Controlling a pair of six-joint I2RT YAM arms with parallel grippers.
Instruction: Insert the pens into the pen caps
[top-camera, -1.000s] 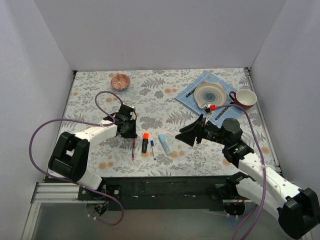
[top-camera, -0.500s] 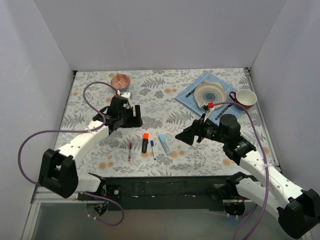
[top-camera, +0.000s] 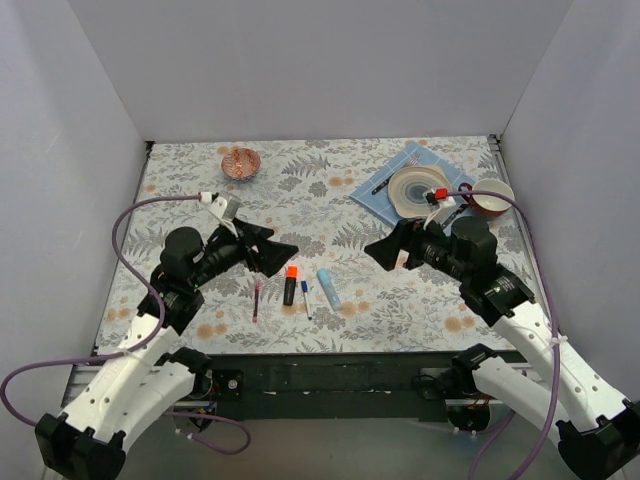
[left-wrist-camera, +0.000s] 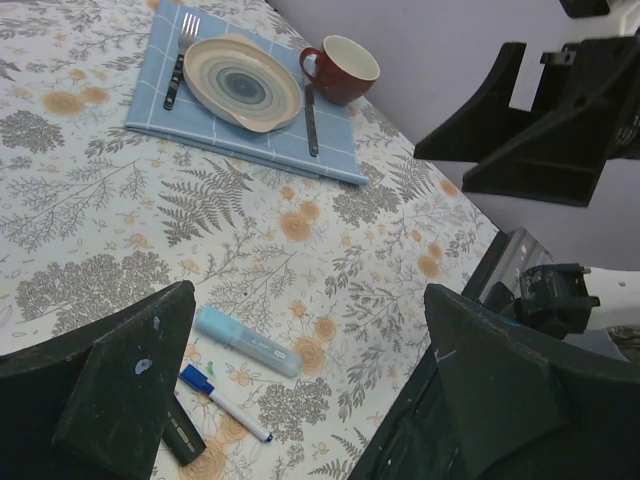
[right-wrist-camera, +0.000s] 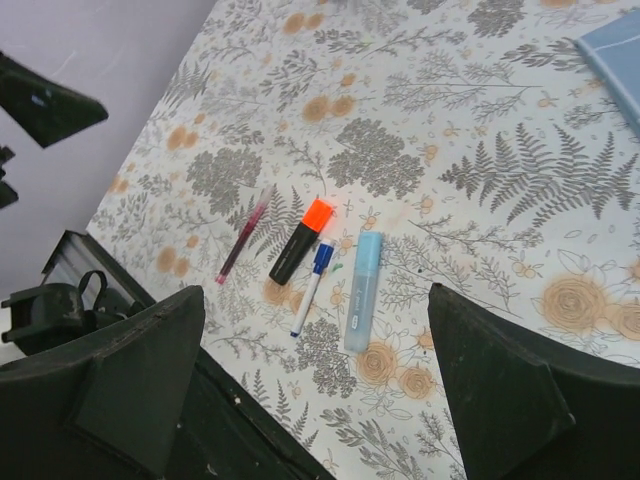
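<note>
Floral cloth (top-camera: 330, 200) carries the four pens (top-camera: 290, 285), lying side by side and close together near its front edge; I see no loose caps. Left gripper (top-camera: 278, 252) and right gripper (top-camera: 378, 255) hang above them with jaws apart, both empty. Wide jaws descending on one pen could push its neighbours away, and the two arms, facing one another, might collide.

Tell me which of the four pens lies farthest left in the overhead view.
The thin dark-red pen; the black orange-ended marker, white pen and light-blue marker lie to its right.
</note>
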